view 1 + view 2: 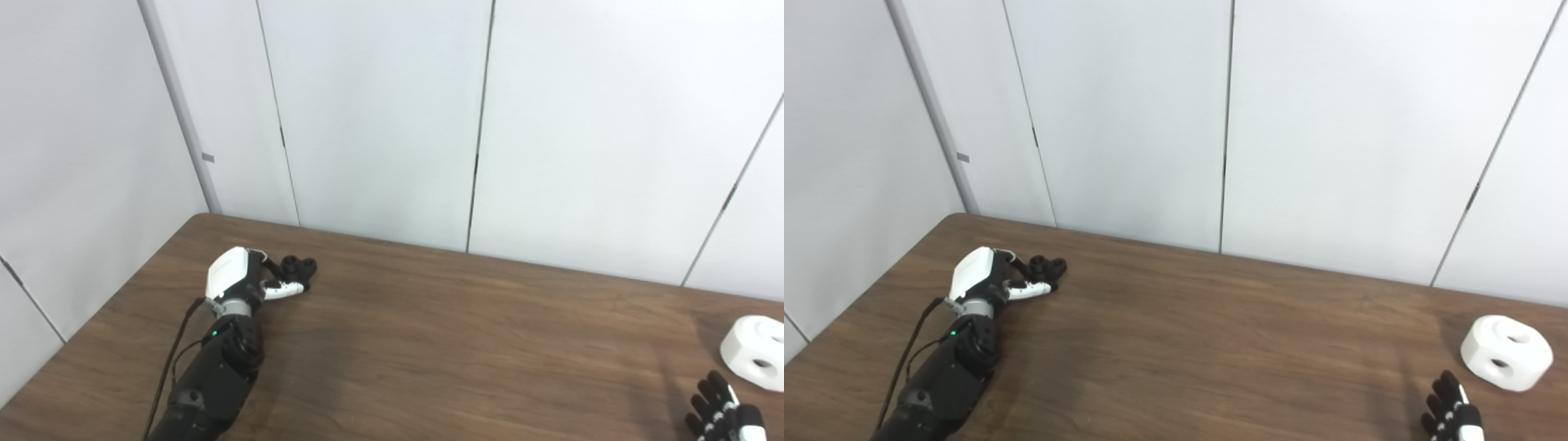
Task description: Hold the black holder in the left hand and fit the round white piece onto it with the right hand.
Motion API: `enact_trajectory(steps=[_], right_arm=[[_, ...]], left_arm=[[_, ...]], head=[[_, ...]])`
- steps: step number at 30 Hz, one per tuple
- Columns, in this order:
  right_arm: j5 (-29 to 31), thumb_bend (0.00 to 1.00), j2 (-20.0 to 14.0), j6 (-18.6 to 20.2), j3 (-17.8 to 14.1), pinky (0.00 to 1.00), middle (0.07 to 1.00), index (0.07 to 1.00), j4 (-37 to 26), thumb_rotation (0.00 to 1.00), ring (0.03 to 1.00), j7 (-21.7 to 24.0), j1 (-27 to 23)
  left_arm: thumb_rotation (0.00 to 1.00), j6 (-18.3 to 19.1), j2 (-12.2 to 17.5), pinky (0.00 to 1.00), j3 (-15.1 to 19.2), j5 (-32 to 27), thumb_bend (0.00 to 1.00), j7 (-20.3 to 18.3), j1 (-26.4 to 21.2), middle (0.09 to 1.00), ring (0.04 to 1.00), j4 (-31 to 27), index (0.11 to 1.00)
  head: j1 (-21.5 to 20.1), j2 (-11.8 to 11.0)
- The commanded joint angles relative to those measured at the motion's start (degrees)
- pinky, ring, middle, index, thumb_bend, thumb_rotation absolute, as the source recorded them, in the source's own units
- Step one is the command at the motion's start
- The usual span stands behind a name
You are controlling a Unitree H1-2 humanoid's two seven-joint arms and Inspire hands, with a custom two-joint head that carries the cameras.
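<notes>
The black holder (299,266) lies on the brown table (429,343) at the far left, with two round knobs showing at its end. My left hand (245,275) rests on the table with fingers behind the holder and thumb in front, closed on its near end. The round white piece (754,351), which has holes in its top and side, sits on the table at the far right. My right hand (719,410) is at the bottom right corner, just short of the white piece and not touching it, with its fingers apart and empty. It also shows in the right eye view (1451,413).
White wall panels (380,122) stand right behind the table's far edge and along its left side. A cable (171,361) runs along my left forearm. The wide middle of the table is bare wood.
</notes>
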Motion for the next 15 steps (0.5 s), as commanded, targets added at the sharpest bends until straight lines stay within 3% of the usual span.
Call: enact_trajectory(steps=[1, 9, 15], right_arm=[[0.6, 0.52, -0.1, -1.1, -0.3, 1.00, 1.000, 1.000, -2.0, 1.00, 1.000, 0.2, -0.9], [0.3, 0.51, 0.4, -1.0, 0.1, 1.00, 1.000, 1.000, -2.0, 1.00, 1.000, -0.1, -1.1], [-0.3, 0.51, 0.5, -1.3, 0.5, 1.00, 1.000, 1.000, -1.7, 1.00, 1.000, 0.0, -1.3]], left_arm=[[0.05, -0.5, 1.5, 1.00, -0.2, -0.2, 0.52, -0.5, -1.2, 0.803, 0.923, 0.3, 0.485], [0.04, -0.5, 1.5, 1.00, -0.3, -0.8, 0.52, -2.7, 1.4, 0.805, 0.916, -4.8, 0.486], [0.05, 0.7, 0.7, 1.00, -1.8, -0.4, 0.52, -6.6, 4.9, 0.813, 0.928, -13.2, 0.486]], head=[[-0.2, 0.1], [-0.7, 0.2], [-1.3, 0.5]])
